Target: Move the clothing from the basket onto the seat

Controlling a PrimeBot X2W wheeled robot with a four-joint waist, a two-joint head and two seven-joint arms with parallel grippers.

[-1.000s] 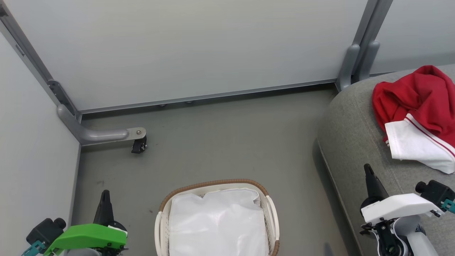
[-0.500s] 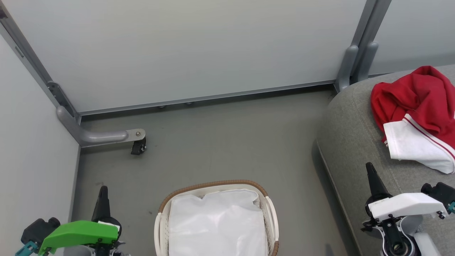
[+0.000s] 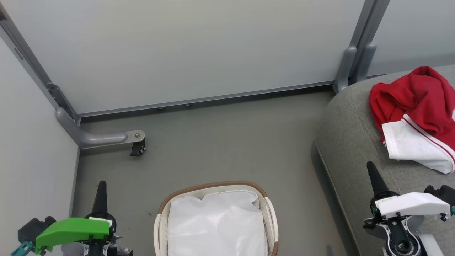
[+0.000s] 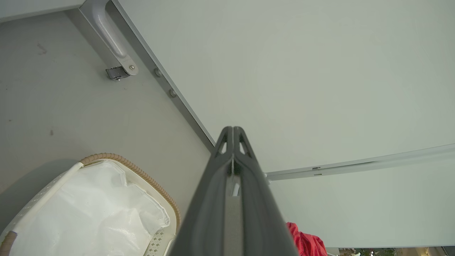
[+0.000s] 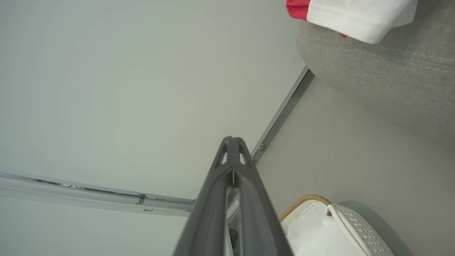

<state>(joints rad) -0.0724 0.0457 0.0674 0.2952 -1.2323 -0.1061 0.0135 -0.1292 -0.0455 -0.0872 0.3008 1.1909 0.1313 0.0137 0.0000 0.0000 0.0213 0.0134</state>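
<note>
The seat (image 3: 350,142) fills the right side. The basket (image 3: 213,185) stands on the floor (image 3: 220,142) beside it, with its white liner (image 3: 217,224) inside. The clothing (image 3: 416,99) lies crumpled on the seat. The left gripper (image 3: 101,185) and right gripper (image 3: 370,166) flank the basket, fingers pressed together, holding nothing.

You're looking at soft, matt cloth in the clothing (image 3: 417,96) — red fabric with smooth white panels, all creased. The seat (image 3: 350,142) shows coarse grey woven upholstery with stitched seams. The basket (image 3: 157,227) is white perforated plastic, slightly glossy, its rim (image 3: 213,184) brown and woven; the liner (image 3: 217,227) is thin white fabric with a faint sheen. The floor (image 3: 227,142) looks smooth, matt grey, lightly scuffed. The wall panels (image 3: 185,49) are smooth and satin — the frame (image 3: 103,136) matt grey metal. On the left gripper (image 3: 101,186) and right gripper (image 3: 371,167), the fingers (image 4: 209,213) look like dark matt plastic.
</note>
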